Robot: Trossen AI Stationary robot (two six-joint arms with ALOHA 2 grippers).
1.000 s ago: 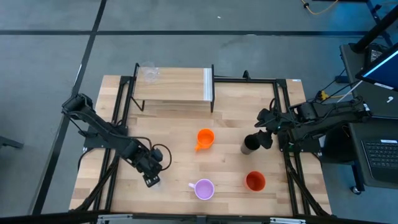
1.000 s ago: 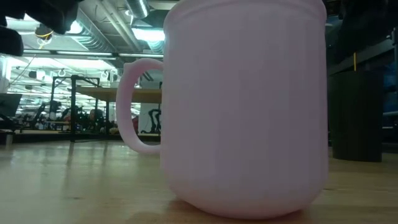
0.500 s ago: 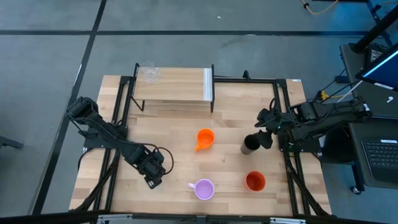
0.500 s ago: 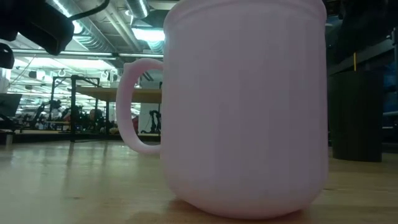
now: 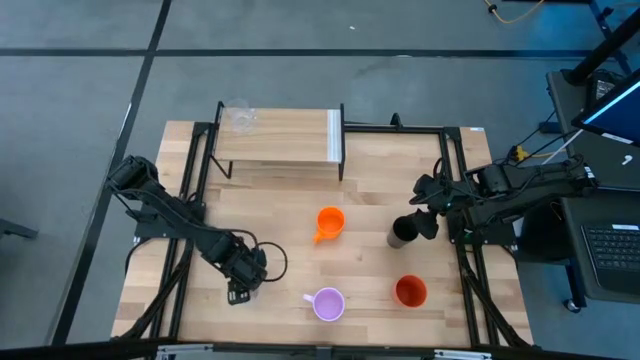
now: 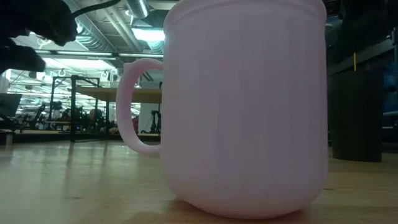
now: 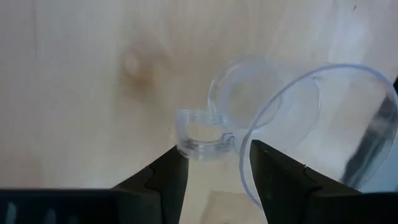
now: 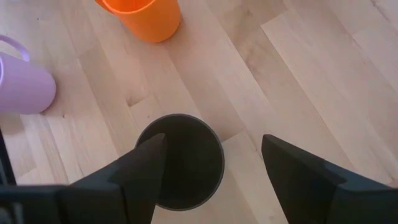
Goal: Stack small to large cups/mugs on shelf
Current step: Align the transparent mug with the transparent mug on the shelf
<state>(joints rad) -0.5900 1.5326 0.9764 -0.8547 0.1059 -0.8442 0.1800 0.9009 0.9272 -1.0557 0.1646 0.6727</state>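
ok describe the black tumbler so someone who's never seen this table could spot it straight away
Start at the wooden table and go to its right side, where the right gripper hangs with fingers open. The black tumbler stands upright directly beneath it, between the orange mug and the red-orange cup. It is the only dark, handleless vessel there.

A lab or workshop: exposed ceiling ducts, a taped concrete floor, a laptop.

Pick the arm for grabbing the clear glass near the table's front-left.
Left. Its hand is already over the clear glass, open fingers straddling its handle. The right hand sits across the table, open above the black tumbler.
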